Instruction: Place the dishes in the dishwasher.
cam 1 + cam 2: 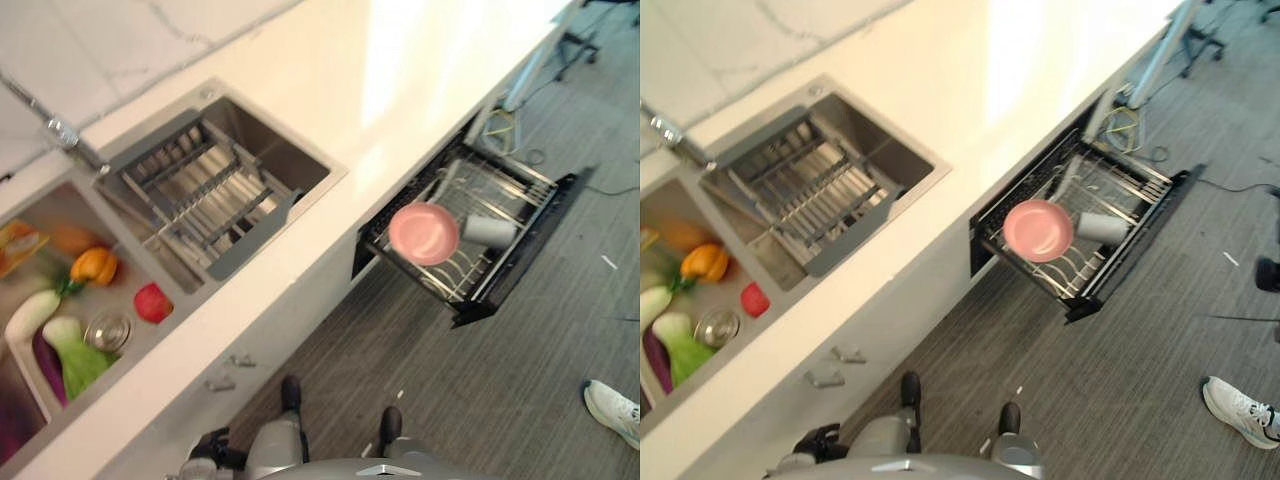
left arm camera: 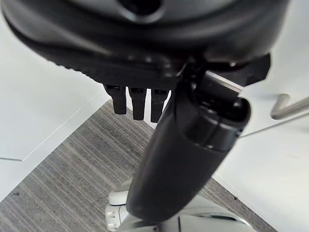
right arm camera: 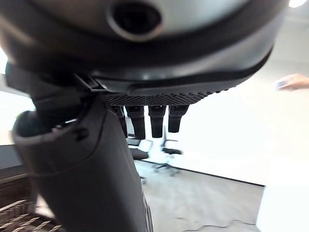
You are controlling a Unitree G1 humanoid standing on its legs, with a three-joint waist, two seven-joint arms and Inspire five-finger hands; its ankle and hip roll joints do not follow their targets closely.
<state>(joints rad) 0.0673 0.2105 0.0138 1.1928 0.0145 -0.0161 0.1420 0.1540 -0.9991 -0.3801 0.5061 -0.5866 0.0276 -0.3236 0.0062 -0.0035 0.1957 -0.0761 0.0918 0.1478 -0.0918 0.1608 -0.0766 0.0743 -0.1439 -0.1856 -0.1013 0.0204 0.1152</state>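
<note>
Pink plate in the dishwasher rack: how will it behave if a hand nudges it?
The pink plate is probably rigid and light. It seems to lean on the rack's wires, so it may tip or slide. Its glossy surface looks slippery, and the cup beside it might get knocked.

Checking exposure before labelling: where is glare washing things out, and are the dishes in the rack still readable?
Left eye view: glare bleaches the countertop; the pink plate and cup in the rack stay readable. Right wrist view: bright backdrop blows out.
</note>
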